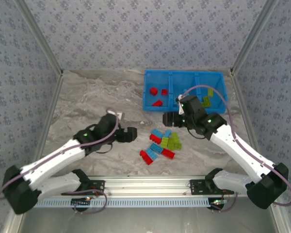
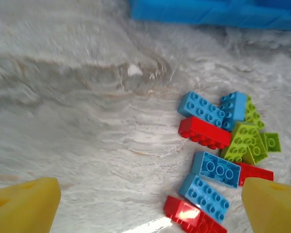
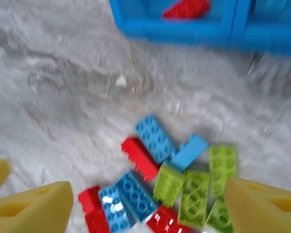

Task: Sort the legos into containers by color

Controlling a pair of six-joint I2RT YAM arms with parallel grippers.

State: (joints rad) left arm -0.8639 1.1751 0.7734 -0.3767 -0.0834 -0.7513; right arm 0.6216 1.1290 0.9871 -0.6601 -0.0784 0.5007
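Note:
A loose pile of red, light blue and lime green legos [image 1: 162, 143] lies on the marble table in front of the blue bin [image 1: 150, 77]. The bin's left compartment holds three red bricks [image 1: 157, 97], and its right compartment holds green bricks [image 1: 208, 96]. My left gripper [image 1: 130, 135] stands open just left of the pile, its yellow fingertips [image 2: 24, 204] spread wide with nothing between them. My right gripper [image 1: 168, 119] hovers open over the pile's far edge. In the right wrist view the pile [image 3: 169, 184] lies below its spread fingers [image 3: 262, 204].
The right arm [image 1: 203, 121] covers part of the bin's middle compartment. Patterned walls and metal posts enclose the table on three sides. Bare marble stretches to the left of the pile [image 1: 87, 97]. A metal rail [image 1: 145, 187] runs along the near edge.

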